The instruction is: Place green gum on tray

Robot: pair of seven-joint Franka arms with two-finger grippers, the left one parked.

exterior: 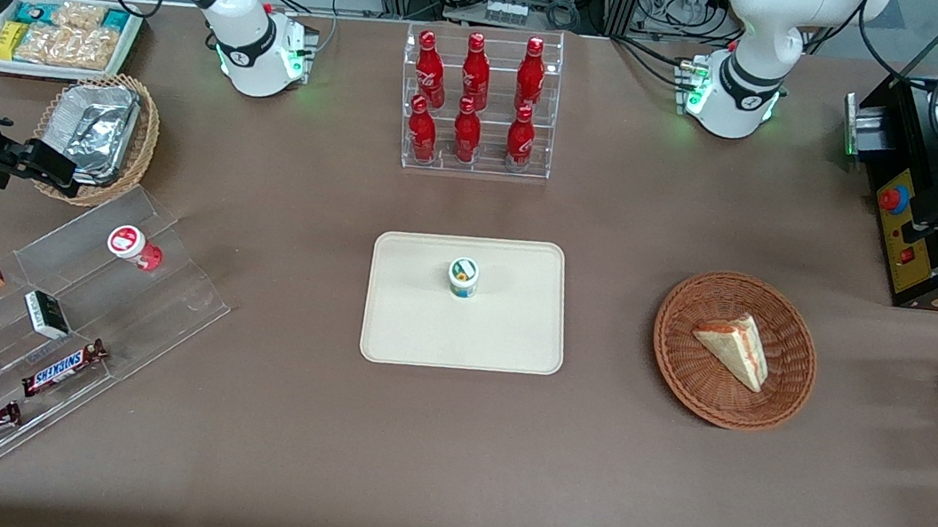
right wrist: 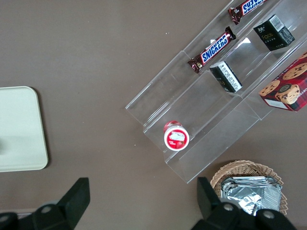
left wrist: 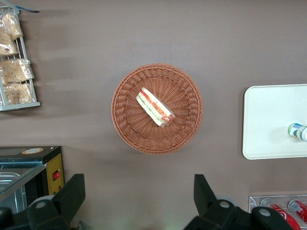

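Observation:
The green gum stands upright on the cream tray, a little farther from the front camera than the tray's middle. It also shows in the left wrist view on the tray. My right gripper is high up at the working arm's end of the table, beside the wicker basket of foil trays, far from the tray. Its fingers are spread wide with nothing between them, over bare table. A corner of the tray shows in the right wrist view; the gum does not.
A red-lidded gum bottle stands on the clear stepped display with Snickers bars and small boxes. A wicker basket with foil trays is beside the gripper. A rack of red bottles and a basket with a sandwich flank the tray.

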